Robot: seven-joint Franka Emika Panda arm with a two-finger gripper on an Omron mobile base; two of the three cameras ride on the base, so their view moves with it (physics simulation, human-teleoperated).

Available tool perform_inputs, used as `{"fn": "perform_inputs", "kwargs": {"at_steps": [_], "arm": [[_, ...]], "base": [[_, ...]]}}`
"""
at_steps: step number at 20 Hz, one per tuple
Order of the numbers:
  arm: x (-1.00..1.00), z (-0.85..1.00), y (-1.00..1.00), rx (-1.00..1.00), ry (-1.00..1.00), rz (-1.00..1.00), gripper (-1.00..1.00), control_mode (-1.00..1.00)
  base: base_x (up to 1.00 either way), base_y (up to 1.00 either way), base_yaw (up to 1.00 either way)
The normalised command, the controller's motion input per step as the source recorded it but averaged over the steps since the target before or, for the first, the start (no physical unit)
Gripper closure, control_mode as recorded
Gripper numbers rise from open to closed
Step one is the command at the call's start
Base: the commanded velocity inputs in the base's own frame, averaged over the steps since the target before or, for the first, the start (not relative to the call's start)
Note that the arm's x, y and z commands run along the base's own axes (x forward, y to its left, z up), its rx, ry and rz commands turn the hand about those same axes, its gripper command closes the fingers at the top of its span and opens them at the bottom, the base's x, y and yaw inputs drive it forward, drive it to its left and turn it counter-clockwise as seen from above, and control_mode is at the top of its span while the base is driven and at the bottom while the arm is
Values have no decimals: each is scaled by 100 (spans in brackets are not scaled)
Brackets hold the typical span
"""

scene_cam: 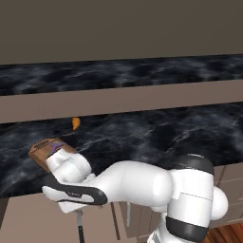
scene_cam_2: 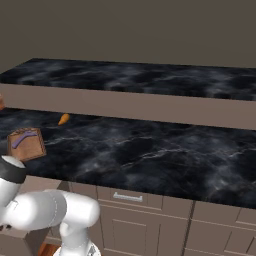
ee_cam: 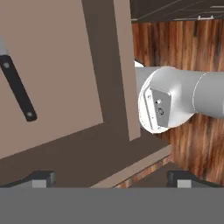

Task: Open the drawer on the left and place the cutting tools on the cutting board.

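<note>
I count one cutting board (scene_cam: 47, 153) at about nine o'clock in the left base view, lying flat near the front edge of the black marbled tabletop (scene_cam: 156, 133), its near half covered by my arm. One purple peeler (scene_cam: 56, 146) lies on it — in the right base view the same peeler (scene_cam_2: 25, 138) shows as a curved purple stroke across the board (scene_cam_2: 26, 144). One small orange object (scene_cam: 75, 123) sits on the tabletop at roughly ten o'clock, apart from the board and behind it.

One knife: in the hand view its black handle (ee_cam: 17, 89) with two pale rivets lies at nine o'clock on the pale floor of the open drawer (ee_cam: 65, 65); its blade is cut off by the picture's left edge. In the left base view the same knife, with its black handle and grey blade (scene_cam: 79, 224), lies in the open drawer at seven o'clock.

The gripper (ee_cam: 111, 178) looks down over the drawer's brown wall, and its two fingers (ee_cam: 41, 178) stand wide apart with nothing between them.

The room: a taupe ledge and a second marbled shelf behind the tabletop, one narrower drawer with a silver bar handle (scene_cam_2: 127, 197) below at six o'clock in the right base view, and wooden floor (ee_cam: 183, 48) beneath.
</note>
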Motion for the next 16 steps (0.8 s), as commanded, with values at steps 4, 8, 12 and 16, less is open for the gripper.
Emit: {"fn": "perform_inputs", "kwargs": {"at_steps": [4, 8, 12, 16], "arm": [[0, -14, 0, -15, -29, 0, -100, -100], [1, -9, -3, -6, -13, 0, -100, -100], [5, -10, -1, 0, -3, 0, -100, -100], [1, -21, 0, 0, 0, 4, -100, -100]], "base": [[0, 0, 0], [0, 0, 0], [0, 0, 0], [0, 0, 0]]}}
